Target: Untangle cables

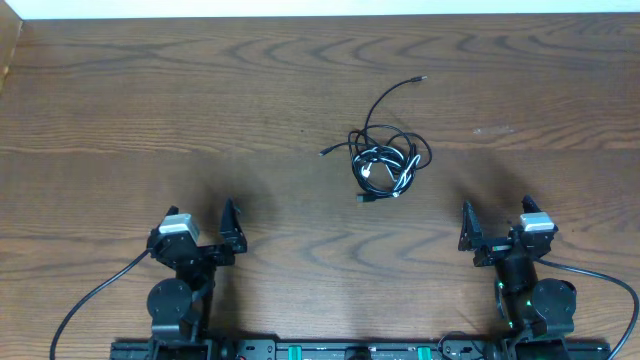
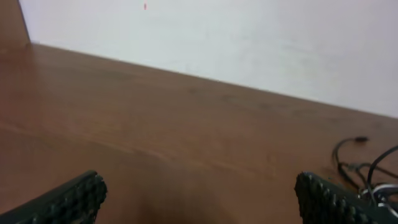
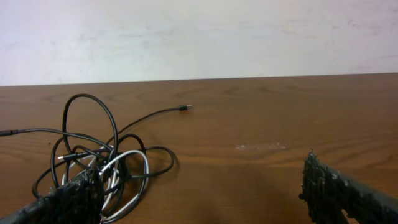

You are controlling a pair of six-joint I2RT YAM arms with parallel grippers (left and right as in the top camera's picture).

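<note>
The cables lay in one small knot on the wooden bench, a little right of the middle and toward the far side, well clear of both arms. Most of the strands were thin and black, looped over one another. A white cable was coiled through the heart of the knot.

One black lead curved out of the tangle toward the far edge and ended in a small plug lying flat on the wood. Another short end poked out to the left, and a third pointed back toward the robot.

The left pincer sat near the front edge on its own side, its two ribbed fingers spread wide with bare wood between them. It gripped nothing. From its camera the tangle only peeked in at the far right, behind one finger.

The right pincer sat near the front edge on the other side, its fingers spread just as wide and also holding nothing. It faced the knot more squarely. From its camera the bundle lay ahead and to the left, partly hidden behind the left finger, though I could not tell whether that finger touched a strand.

A pale wall rose behind the bench's far edge.
</note>
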